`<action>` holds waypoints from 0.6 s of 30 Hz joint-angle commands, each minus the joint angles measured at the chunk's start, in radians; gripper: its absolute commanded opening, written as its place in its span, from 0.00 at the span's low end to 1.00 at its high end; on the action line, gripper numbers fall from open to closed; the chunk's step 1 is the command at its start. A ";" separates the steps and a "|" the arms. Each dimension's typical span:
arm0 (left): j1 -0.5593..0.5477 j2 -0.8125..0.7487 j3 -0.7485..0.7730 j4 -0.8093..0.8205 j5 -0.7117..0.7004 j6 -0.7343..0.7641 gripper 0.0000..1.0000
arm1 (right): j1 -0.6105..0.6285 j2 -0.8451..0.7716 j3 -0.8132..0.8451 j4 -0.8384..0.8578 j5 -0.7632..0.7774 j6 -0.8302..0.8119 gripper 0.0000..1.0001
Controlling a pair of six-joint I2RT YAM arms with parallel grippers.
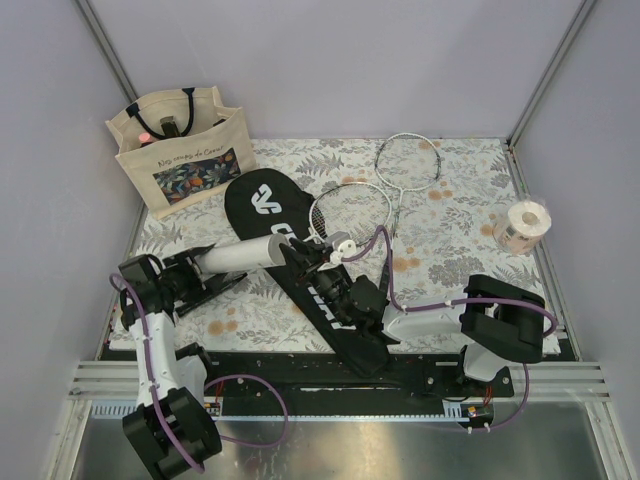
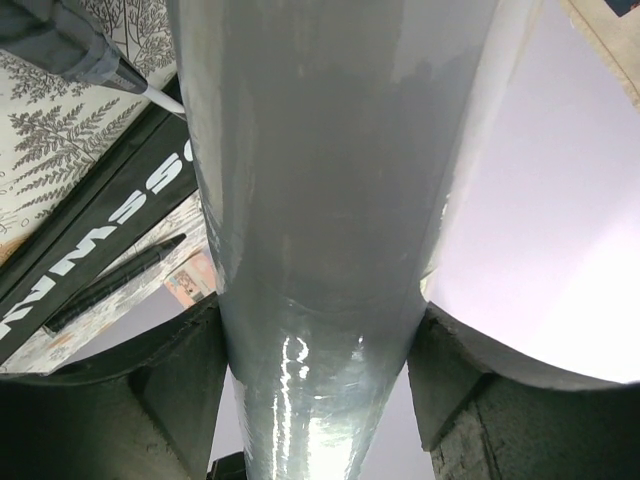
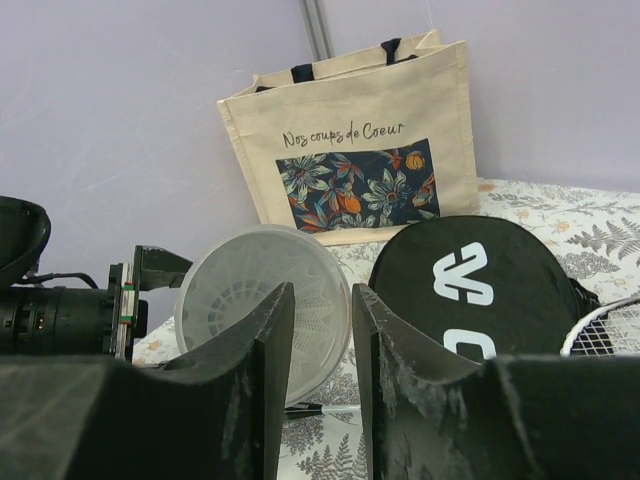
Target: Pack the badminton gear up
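At the near edge of the surface, the left arm (image 1: 150, 330) rises from its base, folds at the left edge and reaches right, level with the cloth. Its tool (image 2: 318, 385) is clenched on the long white tube (image 1: 245, 253), with a finger pressed to each side. The tube points right, and its free end is over the black cover (image 1: 265, 205).

The right arm (image 1: 440, 315) stretches low and leftward from its base, across the narrow part of the cover. Its tool (image 3: 322, 335) faces the tube's round end, its fingers (image 3: 260, 380) parted by a narrow gap with nothing gripped.

The cover lies diagonally, its broad end to the far left. Just right of that end lies one white-framed racket (image 1: 350, 212), and the second racket (image 1: 410, 162) lies farther back.

The surface (image 1: 450, 250) wears a pale fern-print cloth. A tape roll (image 1: 524, 225) sits at its right edge, and a beige floral tote bag (image 1: 180, 150) stands in the far left corner. Plain pale walls enclose the space.
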State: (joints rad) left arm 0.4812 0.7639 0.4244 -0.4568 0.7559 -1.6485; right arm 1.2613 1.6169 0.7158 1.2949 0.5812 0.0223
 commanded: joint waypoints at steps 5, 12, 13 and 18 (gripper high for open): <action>-0.001 0.006 0.100 0.041 0.045 0.055 0.50 | 0.010 -0.011 0.024 -0.089 -0.054 0.087 0.39; -0.001 0.014 0.123 0.041 0.045 0.099 0.50 | 0.010 -0.012 0.054 -0.267 -0.067 0.137 0.43; -0.001 0.014 0.125 0.044 0.045 0.104 0.50 | 0.012 -0.015 0.059 -0.305 -0.067 0.142 0.43; -0.003 0.000 0.126 0.037 0.028 0.118 0.50 | 0.010 -0.015 0.062 -0.378 -0.078 0.171 0.44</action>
State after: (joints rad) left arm 0.4923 0.7876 0.4843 -0.4622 0.6674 -1.5497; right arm 1.2606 1.6012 0.7525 1.0904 0.5816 0.1471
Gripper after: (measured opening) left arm 0.678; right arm 0.433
